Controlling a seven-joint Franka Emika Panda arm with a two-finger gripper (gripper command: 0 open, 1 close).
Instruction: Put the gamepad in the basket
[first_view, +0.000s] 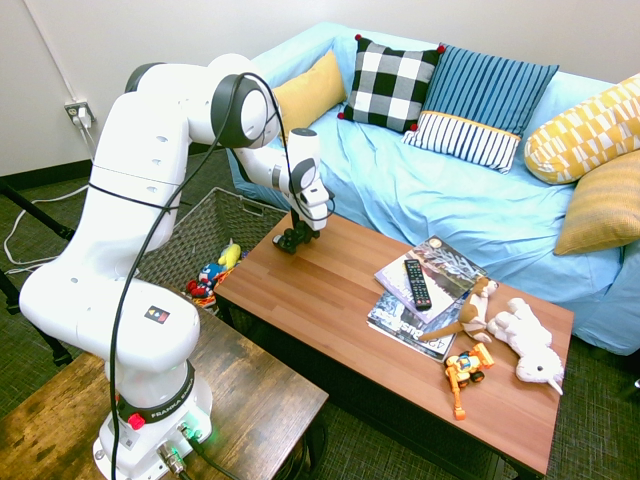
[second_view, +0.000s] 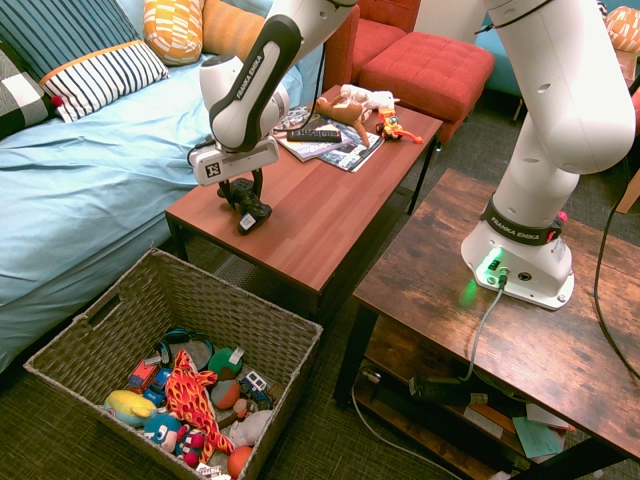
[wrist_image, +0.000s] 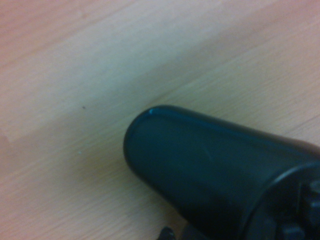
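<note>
Here we are at the end of the table (second_view: 290, 225) nearest the basket, and the fingers (second_view: 243, 197) are clenched on the gamepad (second_view: 254, 214)! It's right there between them, low at the wooden top; whether it touches the surface, I can't tell. The wrist view gives us one rounded black handle in close-up, blurry wood grain behind. Over to the basket (second_view: 205, 288), on the floor just beyond the table's end, and what a crowd inside: a yellow plush (second_view: 130, 407), a flame-patterned cloth (second_view: 188, 395), an orange ball (second_view: 239, 461) and plenty more toys. At the table's far end, the black remote (first_view: 417, 285) lies on magazines (first_view: 395, 322), a brown plush (first_view: 468, 320) partly over them, with a white plush (first_view: 530, 342) and an orange toy vehicle (first_view: 464, 370) close by. Alongside runs the blue-covered sofa (first_view: 400, 190), cushions lined up.
</note>
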